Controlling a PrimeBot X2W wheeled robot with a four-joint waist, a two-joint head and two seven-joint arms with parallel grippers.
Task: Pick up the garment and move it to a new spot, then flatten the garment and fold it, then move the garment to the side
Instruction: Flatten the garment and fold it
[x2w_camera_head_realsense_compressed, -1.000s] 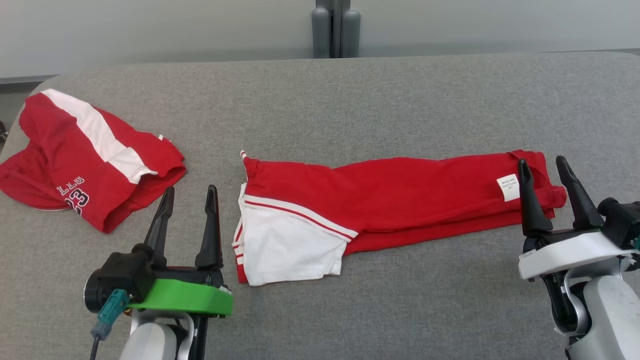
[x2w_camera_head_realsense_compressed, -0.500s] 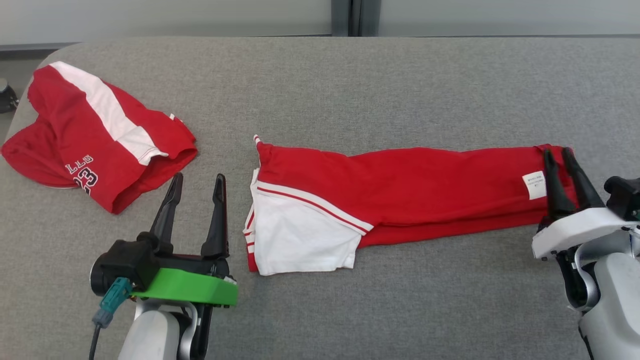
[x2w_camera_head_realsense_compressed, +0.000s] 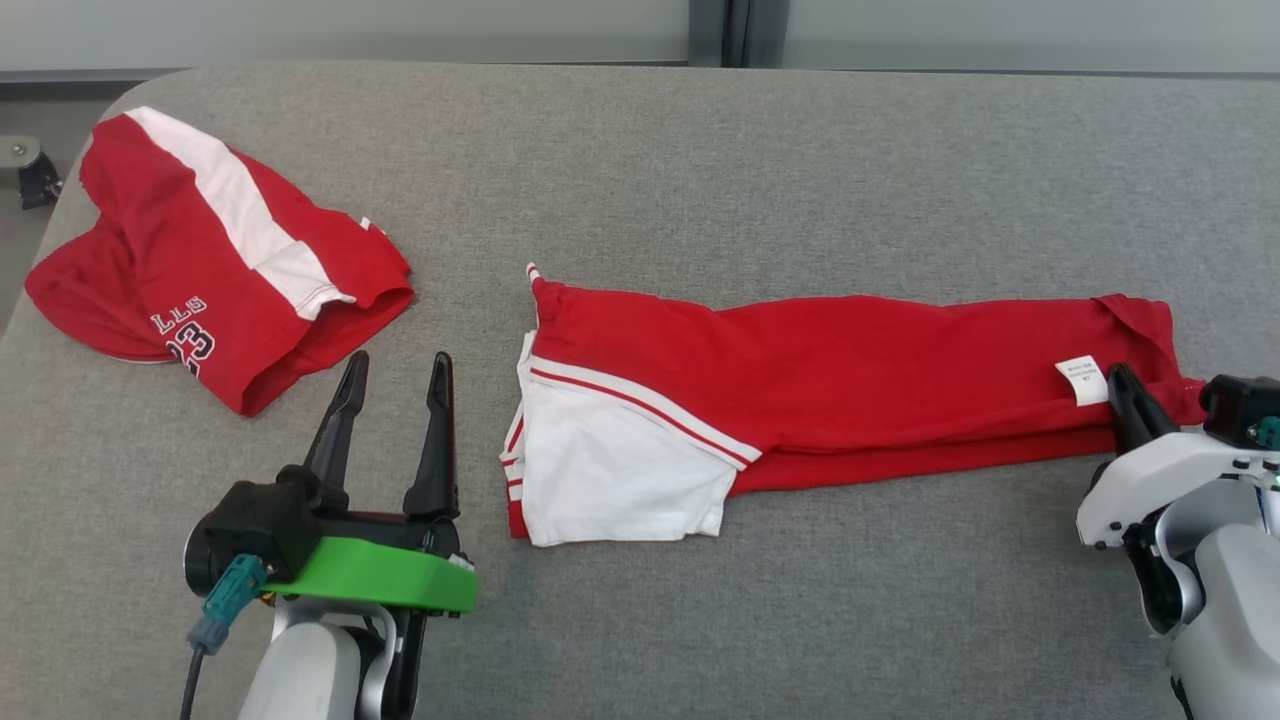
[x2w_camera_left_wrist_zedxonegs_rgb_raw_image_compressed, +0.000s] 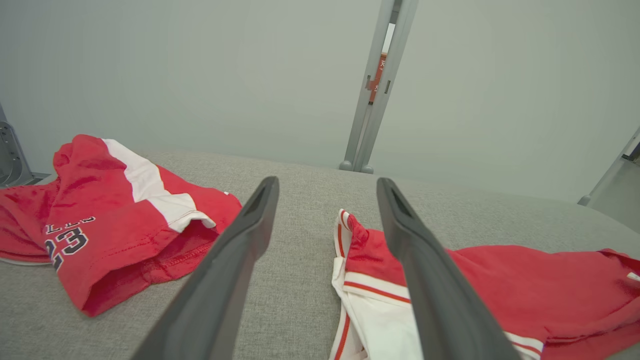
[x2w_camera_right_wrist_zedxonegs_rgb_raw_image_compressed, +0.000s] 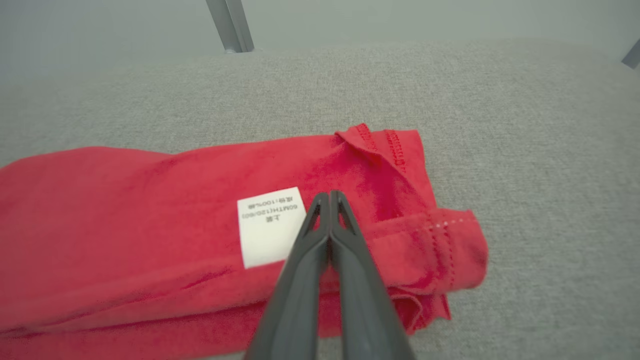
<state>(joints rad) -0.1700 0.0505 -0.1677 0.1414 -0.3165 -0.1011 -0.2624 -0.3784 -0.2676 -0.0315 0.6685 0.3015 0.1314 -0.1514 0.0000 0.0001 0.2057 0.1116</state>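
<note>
The garment (x2w_camera_head_realsense_compressed: 850, 390) is a red top with a white, red-striped sleeve, lying folded in a long band across the grey padded table (x2w_camera_head_realsense_compressed: 700, 150). Its right end carries a white label (x2w_camera_head_realsense_compressed: 1082, 380). My right gripper (x2w_camera_head_realsense_compressed: 1118, 378) is at that end with its fingers together. In the right wrist view the right gripper (x2w_camera_right_wrist_zedxonegs_rgb_raw_image_compressed: 328, 194) has its tips shut on the red cloth of the garment (x2w_camera_right_wrist_zedxonegs_rgb_raw_image_compressed: 150, 225) beside the label (x2w_camera_right_wrist_zedxonegs_rgb_raw_image_compressed: 270, 225). My left gripper (x2w_camera_head_realsense_compressed: 398, 365) stands open just left of the sleeve, touching nothing. In the left wrist view the left gripper (x2w_camera_left_wrist_zedxonegs_rgb_raw_image_compressed: 325, 185) frames the garment's (x2w_camera_left_wrist_zedxonegs_rgb_raw_image_compressed: 525, 285) sleeve end.
A second red and white garment (x2w_camera_head_realsense_compressed: 220, 270) printed with "23" lies crumpled at the table's left end; it is also in the left wrist view as the second garment (x2w_camera_left_wrist_zedxonegs_rgb_raw_image_compressed: 100, 220). Grey posts (x2w_camera_head_realsense_compressed: 735, 30) stand behind the table's far edge. Bare grey padding lies in front of the garment.
My right gripper has gone from open to shut at the garment's right end and sits lower there. The head camera has tilted, shifting the whole picture. The left gripper stays open.
</note>
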